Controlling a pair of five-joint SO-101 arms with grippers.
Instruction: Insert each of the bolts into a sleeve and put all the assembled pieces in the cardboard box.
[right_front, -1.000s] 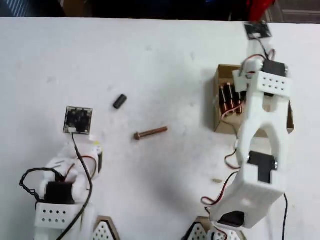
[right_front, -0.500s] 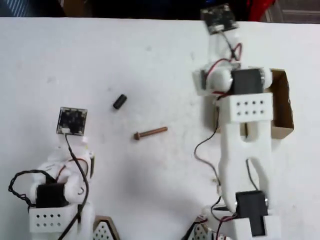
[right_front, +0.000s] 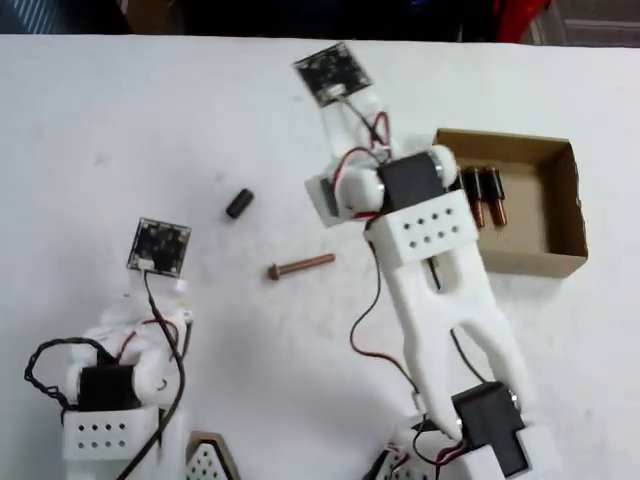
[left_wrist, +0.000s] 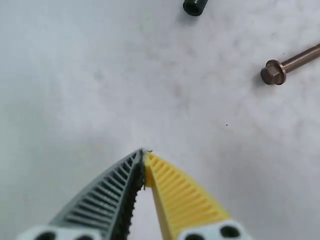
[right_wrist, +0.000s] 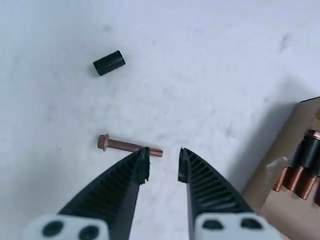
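Observation:
A copper bolt (right_front: 300, 266) lies on the white table near its middle, with a black sleeve (right_front: 238, 203) to its upper left, apart from it. The cardboard box (right_front: 555, 205) at the right holds assembled pieces (right_front: 485, 196). My right arm (right_front: 430, 235) stretches from the front edge toward the table's middle, left of the box. In the right wrist view my right gripper (right_wrist: 163, 162) is open, one fingertip (right_wrist: 144, 161) just short of the bolt's (right_wrist: 129, 145) threaded end. My left gripper (left_wrist: 144, 153) is shut and holds nothing, well short of the bolt (left_wrist: 292, 64) and sleeve (left_wrist: 195, 6).
My left arm (right_front: 125, 350) sits folded at the front left. The box's wall (right_wrist: 285, 145) and its assembled pieces (right_wrist: 302, 160) lie beside my right gripper. Bare white table stretches across the back and left.
My right arm has swung left from above the cardboard box to the table's middle, uncovering the box. The left arm has only shifted slightly. Bolt and sleeve have not moved.

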